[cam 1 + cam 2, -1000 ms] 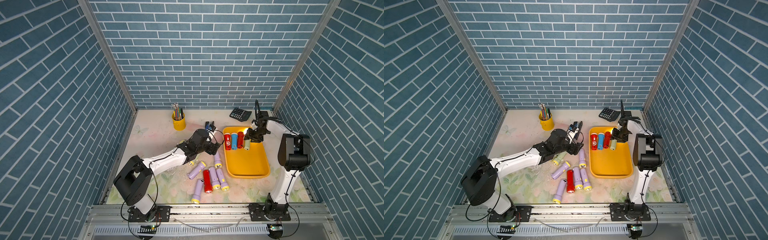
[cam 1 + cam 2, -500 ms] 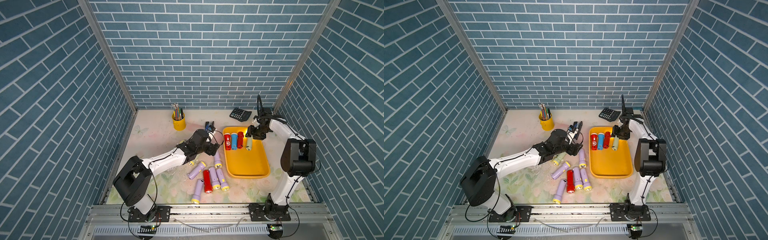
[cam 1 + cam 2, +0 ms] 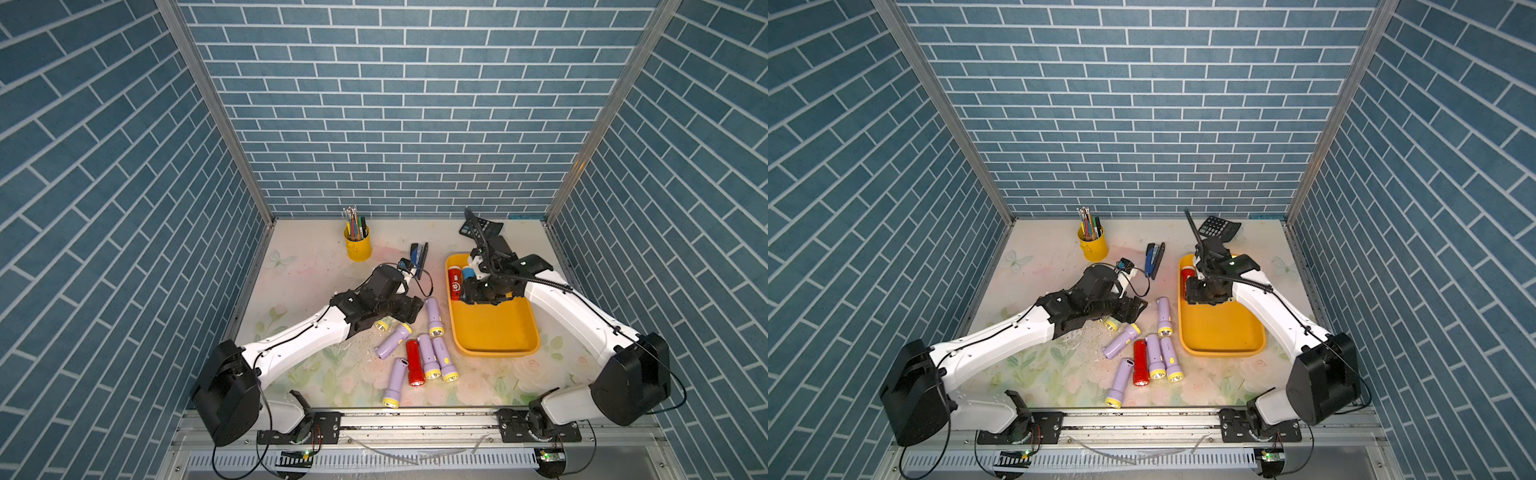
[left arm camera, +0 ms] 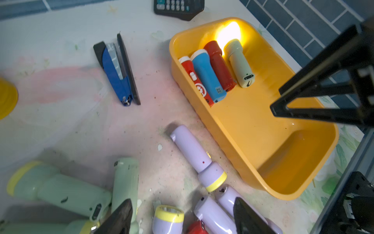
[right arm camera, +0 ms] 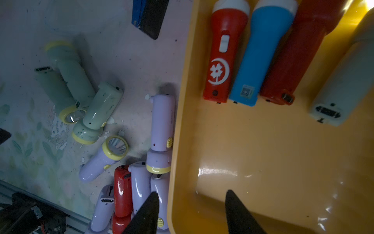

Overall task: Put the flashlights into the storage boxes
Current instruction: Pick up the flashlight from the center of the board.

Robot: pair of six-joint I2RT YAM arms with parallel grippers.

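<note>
Lilac flashlights [image 4: 192, 150], pale green flashlight [image 4: 239, 64] lit, orange tray [image 4: 263, 131]

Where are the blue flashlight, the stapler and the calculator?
blue flashlight [image 4: 208, 76]: left wrist view, middle of its body.
stapler [image 4: 113, 78]: left wrist view, its blue top cover.
calculator [image 3: 1218, 227]: in a top view, its keypad.

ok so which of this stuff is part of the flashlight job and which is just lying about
Job: shallow orange-yellow plastic tray; the red, blue and pale green plastic torches in it; loose lilac, pale green and red plastic torches outside it.
Lying about: dark blue stapler; yellow cylindrical pen cup; black calculator.
</note>
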